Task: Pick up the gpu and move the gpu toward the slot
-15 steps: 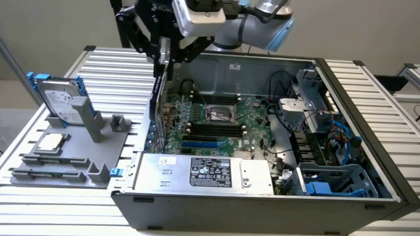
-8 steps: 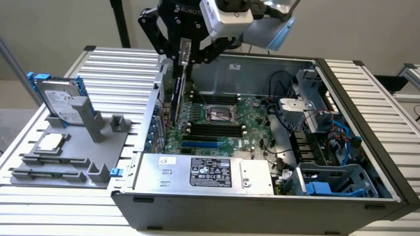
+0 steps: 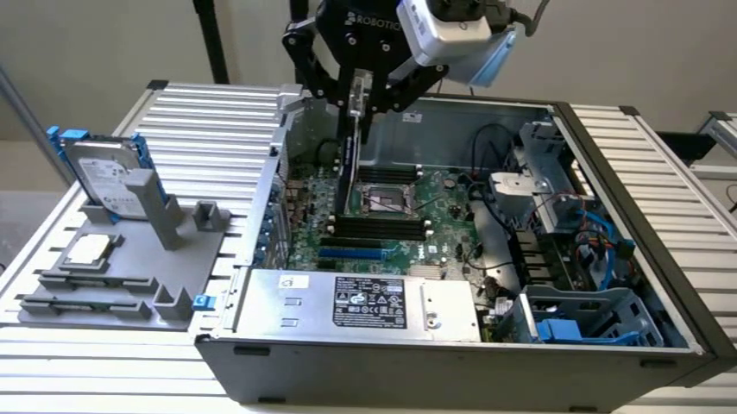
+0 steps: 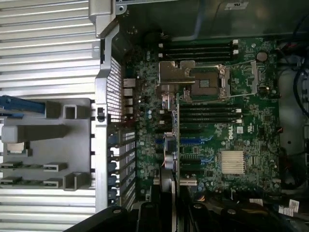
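Note:
My gripper [image 3: 362,105] hangs over the open computer case [image 3: 645,285], shut on the gpu [image 3: 351,164]. I see the card edge-on as a thin dark strip hanging straight down above the green motherboard [image 3: 444,233]. Its lower end sits over the black memory slots, just above the blue expansion slot [image 3: 351,253]. In the wrist view the gpu [image 4: 175,145] runs as a narrow line from the gripper [image 4: 171,210] across the board, beside the blue slots [image 4: 193,141] and next to the metal socket frame [image 4: 193,79].
On the exterior view's left, a grey fixture [image 3: 173,259] holds a silver hard drive with blue rails [image 3: 110,177] and a small square processor chip [image 3: 90,250]. The case holds a power supply [image 3: 368,302], a blue drive cage [image 3: 582,319] and cables [image 3: 576,224].

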You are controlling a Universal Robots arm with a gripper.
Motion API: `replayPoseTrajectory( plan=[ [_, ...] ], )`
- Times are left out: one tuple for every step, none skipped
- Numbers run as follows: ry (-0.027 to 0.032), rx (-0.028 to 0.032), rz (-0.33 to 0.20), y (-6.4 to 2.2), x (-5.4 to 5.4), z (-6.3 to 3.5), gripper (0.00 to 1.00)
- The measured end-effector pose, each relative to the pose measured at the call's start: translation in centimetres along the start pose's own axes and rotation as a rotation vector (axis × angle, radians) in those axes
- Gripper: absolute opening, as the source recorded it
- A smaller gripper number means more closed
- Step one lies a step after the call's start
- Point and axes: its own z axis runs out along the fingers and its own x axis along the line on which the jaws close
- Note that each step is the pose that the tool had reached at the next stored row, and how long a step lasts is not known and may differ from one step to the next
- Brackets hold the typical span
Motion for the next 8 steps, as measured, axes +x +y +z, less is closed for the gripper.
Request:
replayPoseTrajectory(
  plan=[
    [-0.0001, 0.0000, 0.000, 0.13, -0.4, 0.04, 0.27],
    [-0.0001, -0.0001, 0.000, 0.27, -0.8, 0.09, 0.27],
    [0.0000, 0.0000, 0.000, 0.42, -1.2, 0.15, 0.27],
    [-0.0001, -0.0001, 0.000, 0.58, -1.4, 0.25, 0.27],
    [-0.0004, -0.0001, 0.000, 0.76, -1.7, 0.36, 0.27],
    [-0.0008, -0.0001, 0.000, 0.95, -1.9, 0.47, 0.27],
    [-0.0012, -0.0001, 0.000, 1.13, -2.1, 0.60, 0.27],
    [-0.0016, 0.0000, 0.000, 1.29, -2.3, 0.71, 0.27]
  ],
)
